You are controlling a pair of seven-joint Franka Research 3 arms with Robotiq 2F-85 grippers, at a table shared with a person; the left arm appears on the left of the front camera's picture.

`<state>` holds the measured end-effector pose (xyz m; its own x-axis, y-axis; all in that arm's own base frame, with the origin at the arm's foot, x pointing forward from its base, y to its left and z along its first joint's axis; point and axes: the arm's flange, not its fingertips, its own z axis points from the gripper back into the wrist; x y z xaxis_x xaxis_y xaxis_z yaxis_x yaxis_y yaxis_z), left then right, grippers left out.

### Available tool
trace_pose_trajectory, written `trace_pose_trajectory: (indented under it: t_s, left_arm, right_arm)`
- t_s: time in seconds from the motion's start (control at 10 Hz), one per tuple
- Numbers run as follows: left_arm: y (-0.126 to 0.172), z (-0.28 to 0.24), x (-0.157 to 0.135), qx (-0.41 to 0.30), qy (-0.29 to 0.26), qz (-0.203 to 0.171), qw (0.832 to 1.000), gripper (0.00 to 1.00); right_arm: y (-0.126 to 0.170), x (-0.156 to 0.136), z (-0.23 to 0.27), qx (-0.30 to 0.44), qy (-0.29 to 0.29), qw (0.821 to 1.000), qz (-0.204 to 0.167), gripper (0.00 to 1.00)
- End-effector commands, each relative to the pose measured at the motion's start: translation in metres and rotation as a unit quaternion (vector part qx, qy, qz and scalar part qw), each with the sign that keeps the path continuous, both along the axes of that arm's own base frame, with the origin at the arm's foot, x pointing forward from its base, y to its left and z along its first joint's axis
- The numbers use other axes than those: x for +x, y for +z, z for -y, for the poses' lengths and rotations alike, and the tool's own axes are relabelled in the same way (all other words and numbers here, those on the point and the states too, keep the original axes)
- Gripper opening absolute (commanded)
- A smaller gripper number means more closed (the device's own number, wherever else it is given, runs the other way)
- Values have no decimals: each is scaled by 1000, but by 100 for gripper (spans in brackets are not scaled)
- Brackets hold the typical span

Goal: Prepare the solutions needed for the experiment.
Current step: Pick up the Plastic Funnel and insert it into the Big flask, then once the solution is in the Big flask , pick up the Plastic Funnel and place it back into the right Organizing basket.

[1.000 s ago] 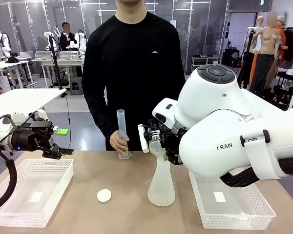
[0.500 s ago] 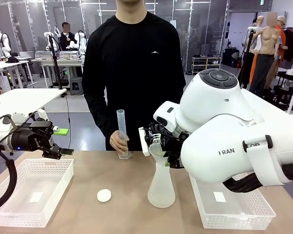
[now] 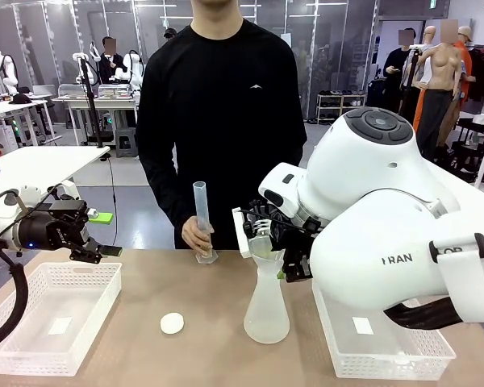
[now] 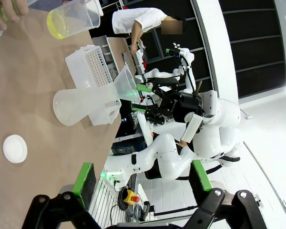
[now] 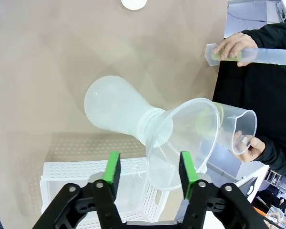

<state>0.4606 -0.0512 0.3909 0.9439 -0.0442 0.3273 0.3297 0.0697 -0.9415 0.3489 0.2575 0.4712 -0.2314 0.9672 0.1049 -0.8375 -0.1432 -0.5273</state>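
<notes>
Mid-table arrangement. A frosted flask point(image 3: 267, 306) is shown upright with a clear funnel point(image 3: 262, 248) seated in its neck. The right gripper point(image 5: 150, 166) is placed at the funnel, its green pads point(image 5: 113, 168) spread apart on either side of the rim; nothing is clamped. The solution point(image 4: 58, 25) is seen as a shallow yellow layer in a clear beaker point(image 5: 236, 125), which is held just beside the funnel's mouth by the person's hand point(image 5: 251, 145). A tall measuring cylinder point(image 3: 200, 211) is steadied on the far edge of the table point(image 3: 210, 355) by the other hand point(image 3: 197, 235). The left gripper point(image 3: 105, 252) is held above the far edge of the left tray point(image 3: 32, 343), its fingers wide apart and empty. A white cap point(image 3: 172, 323) lies between that tray and the flask. In the front view, the far part of the right tray point(image 3: 403, 355) and the person's forearm on that side are covered by the bulky right arm point(image 3: 387, 234).
</notes>
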Motion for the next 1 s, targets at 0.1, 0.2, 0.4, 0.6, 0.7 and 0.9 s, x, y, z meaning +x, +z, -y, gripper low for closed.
trace_pose_trajectory:
  t_s: [0.1, 0.2, 0.4, 0.6, 0.7, 0.9]
  left_arm:
    - [1, -1, 0, 1, -6, 6, 1000, 100]
    - [1, -1, 0, 1, -6, 6, 1000, 100]
    - [1, -1, 0, 1, -6, 6, 1000, 100]
    - [1, -1, 0, 1, -6, 6, 1000, 100]
    - [1, -1, 0, 1, -6, 6, 1000, 100]
    - [1, -1, 0, 1, -6, 6, 1000, 100]
  right_arm:
    - [-1, 0, -1, 2, 0, 1000, 0, 85]
    - [-1, 0, -1, 2, 0, 1000, 0, 85]
    - [-1, 0, -1, 2, 0, 1000, 0, 85]
    - [-1, 0, -1, 2, 0, 1000, 0, 85]
    - [-1, 0, -1, 2, 0, 1000, 0, 85]
    - [-1, 0, -1, 2, 0, 1000, 0, 85]
